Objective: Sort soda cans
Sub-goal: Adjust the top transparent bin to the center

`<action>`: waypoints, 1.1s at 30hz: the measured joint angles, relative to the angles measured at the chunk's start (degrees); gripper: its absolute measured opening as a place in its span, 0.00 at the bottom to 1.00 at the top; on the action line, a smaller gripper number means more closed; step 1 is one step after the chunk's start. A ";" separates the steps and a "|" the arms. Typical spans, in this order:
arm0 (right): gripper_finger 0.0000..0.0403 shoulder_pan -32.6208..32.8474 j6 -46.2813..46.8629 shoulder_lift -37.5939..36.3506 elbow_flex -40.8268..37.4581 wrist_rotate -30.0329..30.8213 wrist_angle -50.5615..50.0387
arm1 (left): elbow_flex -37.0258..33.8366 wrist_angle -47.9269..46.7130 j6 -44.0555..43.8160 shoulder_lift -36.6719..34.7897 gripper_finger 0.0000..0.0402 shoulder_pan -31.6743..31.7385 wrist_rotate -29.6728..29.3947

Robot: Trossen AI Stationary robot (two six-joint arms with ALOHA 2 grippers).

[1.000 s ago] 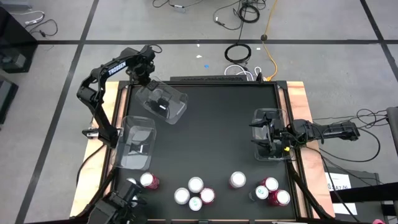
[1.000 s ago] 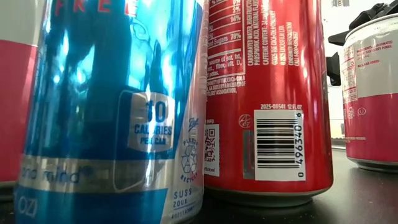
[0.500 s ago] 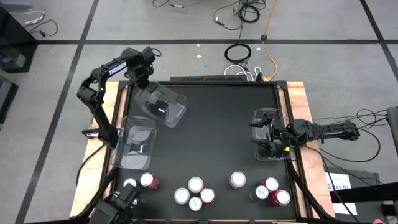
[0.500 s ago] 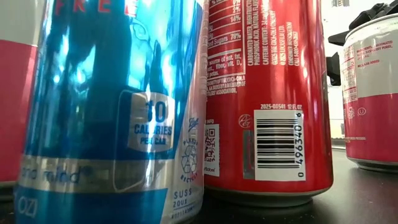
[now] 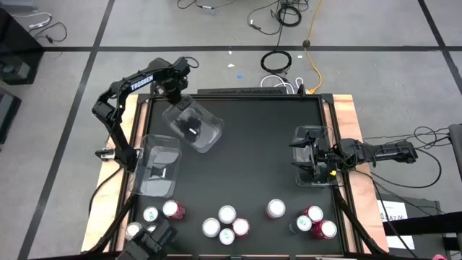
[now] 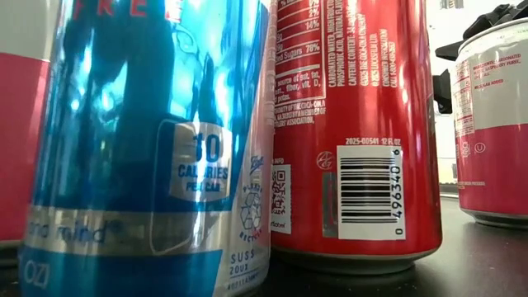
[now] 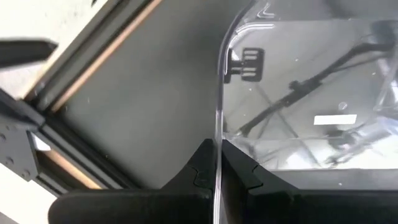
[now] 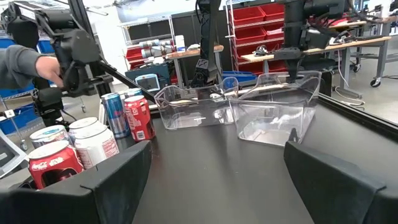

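- The left gripper (image 5: pixel 178 91), at the bench's (image 5: pixel 253 152) eleven o'clock, has its fingers (image 7: pixel 245 175) pinching the wall of a clear bin (image 5: pixel 193 126); that thin edge could slip and drop the tilted bin.
- The right gripper (image 5: pixel 303 160), fingers spread, hovers at three o'clock.
- The soda cans (image 5: pixel 227 214) wait along six o'clock, unsorted; a swinging bin might topple them.

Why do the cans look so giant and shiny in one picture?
Low view: the blue can and red can stand right at the camera, filling the frame, their metal mirroring the room. Left wrist view: the clear bin shows glare and reflected streaks.
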 joint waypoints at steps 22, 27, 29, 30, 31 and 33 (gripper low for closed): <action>0.89 -0.01 0.01 0.01 0.00 0.00 0.00 | 9.36 2.33 -0.51 0.02 0.03 -9.43 0.85; 0.89 -0.01 0.02 0.01 0.00 0.00 0.00 | 9.40 3.10 -0.59 0.02 0.03 -10.50 1.07; 0.89 -0.01 0.00 0.01 -0.01 -0.01 0.00 | 9.40 3.19 -0.61 0.02 0.03 -10.89 1.20; 0.89 -0.02 0.02 0.01 -0.01 -0.01 0.00 | 9.40 3.23 -0.61 0.07 0.03 -11.12 1.47; 0.89 0.00 0.01 0.00 0.00 -0.01 0.00 | 9.42 3.25 -0.63 0.17 0.03 -11.39 1.89; 0.89 0.00 0.00 0.00 0.00 -0.02 0.00 | 9.42 3.23 -0.65 0.46 0.03 -11.98 2.86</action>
